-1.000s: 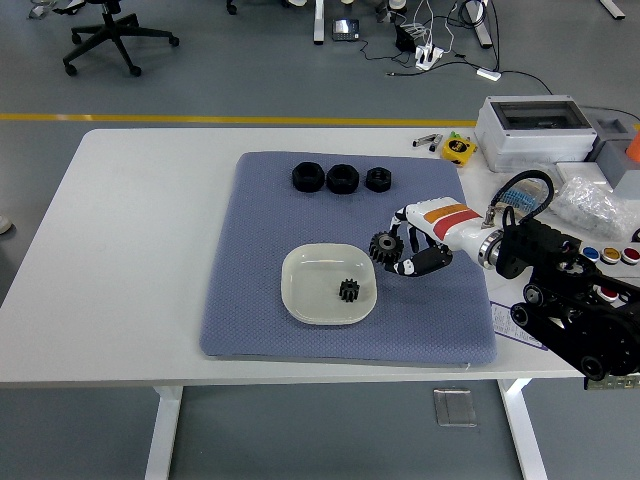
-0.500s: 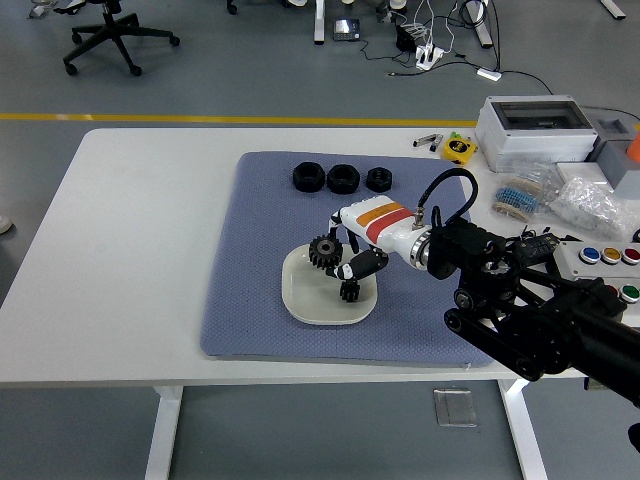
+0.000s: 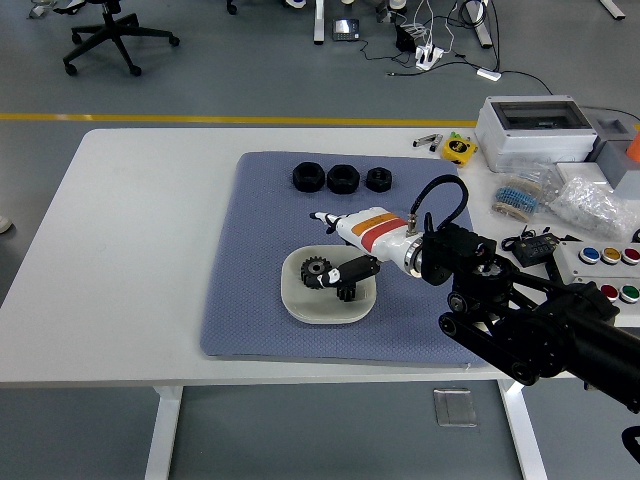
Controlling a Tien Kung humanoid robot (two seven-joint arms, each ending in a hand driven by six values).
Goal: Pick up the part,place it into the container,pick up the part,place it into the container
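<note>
Black toothed metal gears, two by my count, lie in the shallow cream square dish (image 3: 296,300) on the blue-grey textured mat (image 3: 250,250): the larger gear (image 3: 317,271) at its upper left, the smaller gear (image 3: 347,291) just beside it. My white right hand (image 3: 345,250) with orange stripes hovers over the dish, fingers spread apart and gripping nothing. Three black threaded nuts (image 3: 341,178) sit in one row along the mat's far edge.

A blue mat (image 3: 250,270) lies on the white table (image 3: 130,250). Near the table's far right corner sit a grey box (image 3: 535,128) and a small yellow thing (image 3: 459,148). At the right edge lies a box with coloured buttons (image 3: 605,262). An office chair (image 3: 112,35) stands on the floor behind.
</note>
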